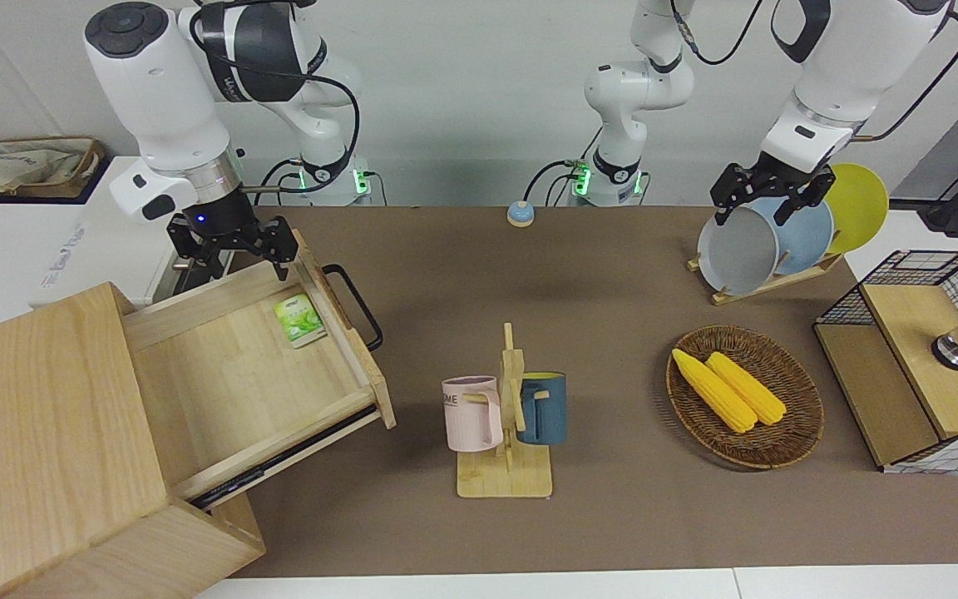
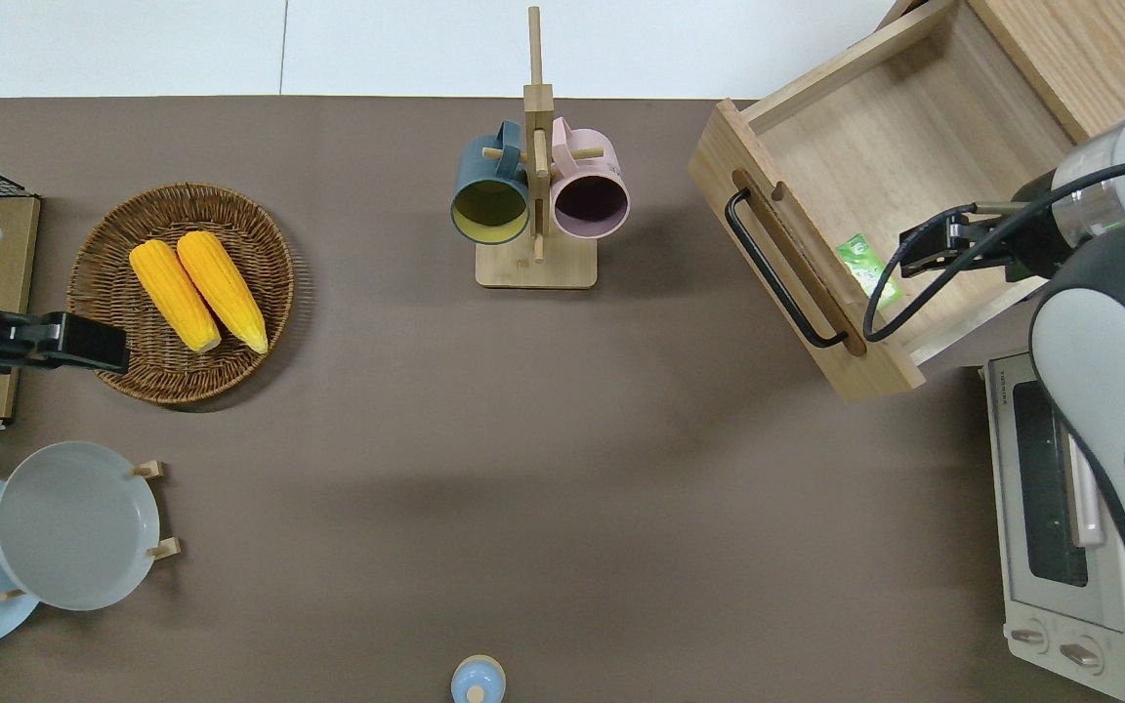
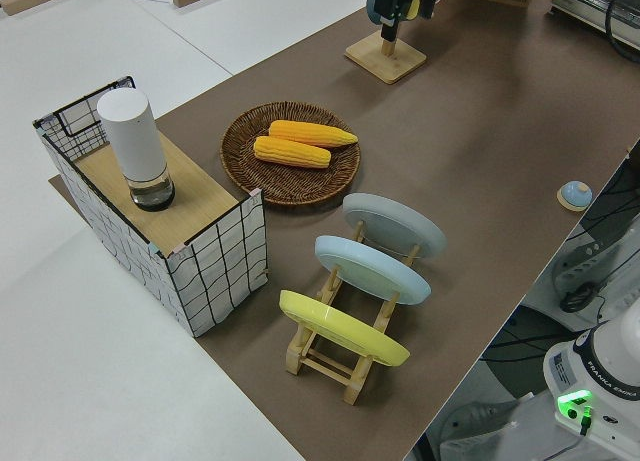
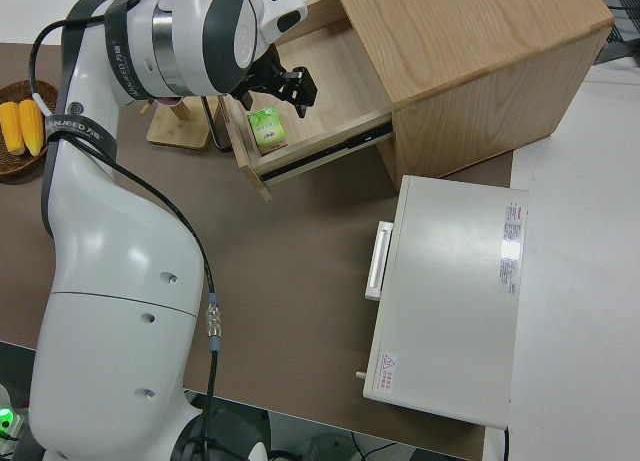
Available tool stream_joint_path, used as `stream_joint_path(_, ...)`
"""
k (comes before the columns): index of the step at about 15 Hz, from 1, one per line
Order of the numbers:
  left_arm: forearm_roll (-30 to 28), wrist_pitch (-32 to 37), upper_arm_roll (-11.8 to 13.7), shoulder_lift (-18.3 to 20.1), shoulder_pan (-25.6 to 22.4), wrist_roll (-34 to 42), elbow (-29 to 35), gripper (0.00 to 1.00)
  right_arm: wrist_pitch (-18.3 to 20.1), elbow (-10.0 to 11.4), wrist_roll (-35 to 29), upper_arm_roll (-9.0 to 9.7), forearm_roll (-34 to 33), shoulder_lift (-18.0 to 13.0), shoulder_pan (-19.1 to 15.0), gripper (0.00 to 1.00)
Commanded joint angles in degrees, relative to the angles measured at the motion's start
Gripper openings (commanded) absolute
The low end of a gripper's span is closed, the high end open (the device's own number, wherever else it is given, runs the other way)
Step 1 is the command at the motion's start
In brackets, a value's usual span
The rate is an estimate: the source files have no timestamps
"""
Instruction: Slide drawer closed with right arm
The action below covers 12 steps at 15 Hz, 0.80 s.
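The drawer [image 1: 229,374] is pulled far out of the light-wood cabinet [image 1: 38,433]. Its black bar handle [image 1: 356,306] faces the middle of the table. A green packet [image 1: 300,319] lies inside by the front panel. My right gripper [image 1: 234,256] is open and empty. In the overhead view the right gripper [image 2: 929,252] is over the drawer's inside [image 2: 895,146], next to the packet [image 2: 868,268] and near the side wall nearer to the robots. It touches neither the handle [image 2: 777,268] nor the front panel. The right side view shows the gripper [image 4: 292,86] above the packet [image 4: 266,129]. My left arm is parked, with the left gripper [image 1: 766,204] open.
A white toaster oven [image 2: 1070,527] stands nearer to the robots than the cabinet. A mug rack [image 1: 506,416] with two mugs stands mid-table. Toward the left arm's end are a basket of corn [image 1: 745,395], a plate rack [image 1: 770,237] and a wire-mesh box [image 1: 920,358]. A blue bell [image 1: 520,214] sits by the arm bases.
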<state>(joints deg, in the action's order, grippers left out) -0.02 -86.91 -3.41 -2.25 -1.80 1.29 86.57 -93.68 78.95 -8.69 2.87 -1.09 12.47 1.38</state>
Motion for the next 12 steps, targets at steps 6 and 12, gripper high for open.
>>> stream_joint_path(6,0.98,1.13,-0.37,-0.65,-0.22,0.56,-1.4,0.99,-0.45,0.5,1.84,0.2,0.65,-0.69,-0.33,0.983)
stream_joint_path(12,0.98,1.13,-0.37,-0.65,-0.22,0.56,-1.49,0.99,0.17,0.06,1.92,0.03,0.56,-1.13,-0.33,0.771)
